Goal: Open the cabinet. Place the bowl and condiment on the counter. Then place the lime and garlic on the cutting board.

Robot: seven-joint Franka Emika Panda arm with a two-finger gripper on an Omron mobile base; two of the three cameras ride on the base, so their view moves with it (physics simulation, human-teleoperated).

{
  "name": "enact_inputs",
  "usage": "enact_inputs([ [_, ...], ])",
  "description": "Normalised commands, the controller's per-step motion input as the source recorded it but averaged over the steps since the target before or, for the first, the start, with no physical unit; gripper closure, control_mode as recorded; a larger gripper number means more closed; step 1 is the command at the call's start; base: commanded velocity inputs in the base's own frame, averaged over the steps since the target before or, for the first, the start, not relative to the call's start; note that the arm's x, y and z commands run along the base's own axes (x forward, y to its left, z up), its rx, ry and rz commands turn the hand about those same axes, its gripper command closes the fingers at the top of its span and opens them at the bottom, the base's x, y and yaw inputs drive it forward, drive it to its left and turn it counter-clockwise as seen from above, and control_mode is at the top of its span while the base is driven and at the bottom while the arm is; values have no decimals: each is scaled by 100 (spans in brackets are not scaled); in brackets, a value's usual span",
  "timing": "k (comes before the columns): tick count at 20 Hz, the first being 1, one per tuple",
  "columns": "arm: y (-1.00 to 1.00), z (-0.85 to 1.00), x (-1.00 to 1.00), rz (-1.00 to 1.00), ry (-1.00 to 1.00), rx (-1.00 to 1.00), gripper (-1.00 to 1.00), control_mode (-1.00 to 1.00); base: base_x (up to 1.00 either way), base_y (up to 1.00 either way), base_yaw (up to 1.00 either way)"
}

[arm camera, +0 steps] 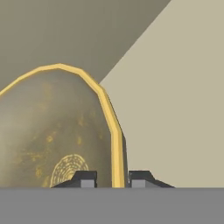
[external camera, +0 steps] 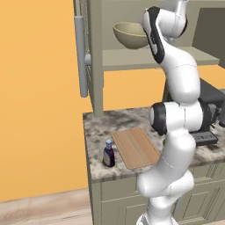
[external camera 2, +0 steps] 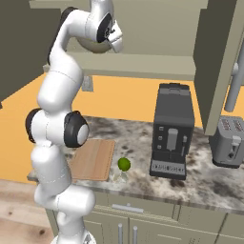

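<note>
The cabinet [external camera: 94, 66] stands open, and the beige-olive bowl [external camera: 129, 35] is held just above its inner shelf. In the hand view the bowl's yellowish rim [arm camera: 114, 131] runs between my two fingertips, so my gripper [arm camera: 113, 179] is shut on the bowl [arm camera: 52, 131]. On the counter [external camera: 99, 127] the condiment [external camera: 108, 154] stands upright, just left of the bare cutting board [external camera: 136, 147]. Off the board's right end on the counter lies the lime [external camera 2: 124, 164], with the pale garlic [external camera 2: 119, 177] just in front of it.
A dark coffee machine [external camera 2: 171, 131] stands on the counter right of the lime, and a grey toaster [external camera 2: 228, 140] beyond it. The open doors with bar handles [external camera: 81, 57] [external camera 2: 236, 86] jut out on both sides. My arm rises in front of the board.
</note>
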Motion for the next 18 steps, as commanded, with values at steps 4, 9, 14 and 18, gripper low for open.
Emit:
enact_inputs([
  [4,-34,-2,-86,-1,-36,7,100,-100,0,0,0],
  [9,-39,-4,-98,0,-24,5,100,-100,0,0,0],
  [14,-22,0,-100,0,-4,1,100,-100,0,0,0],
  [18,-16,0,-100,0,0,0,100,-100,0,0,0],
])
